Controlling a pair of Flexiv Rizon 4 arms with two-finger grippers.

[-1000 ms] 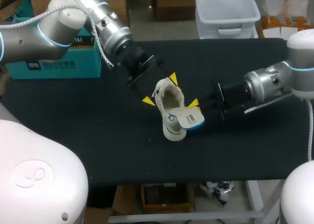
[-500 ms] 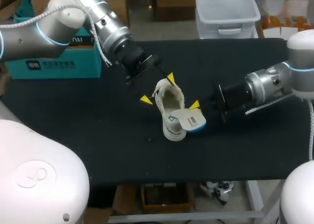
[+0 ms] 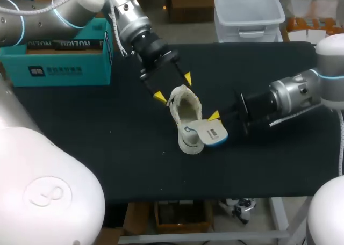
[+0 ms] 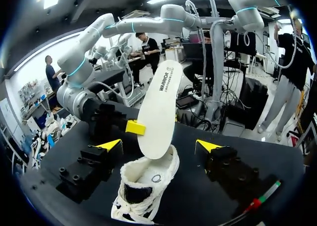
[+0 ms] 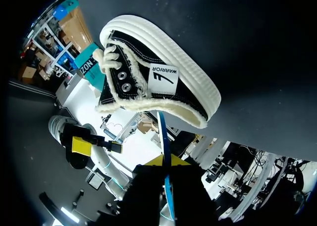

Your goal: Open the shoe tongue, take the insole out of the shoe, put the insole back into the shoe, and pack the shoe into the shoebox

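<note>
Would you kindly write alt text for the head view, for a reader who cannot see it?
The right gripper holds a white insole with a blue underside at the near end of a cream-coloured sneaker on the black table. The left gripper hangs open over the sneaker's far end, a yellow tip on each side. A teal shoebox stands far left.

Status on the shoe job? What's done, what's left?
Done: the shoe lies with its mouth wide open. In hand: the right gripper is shut on the insole, which has one end above the shoe. I cannot tell whether it is coming out or going back. The left gripper is open by the shoe's laced end. Left: seat the insole, then pack the shoe into the shoebox at far left.
</note>
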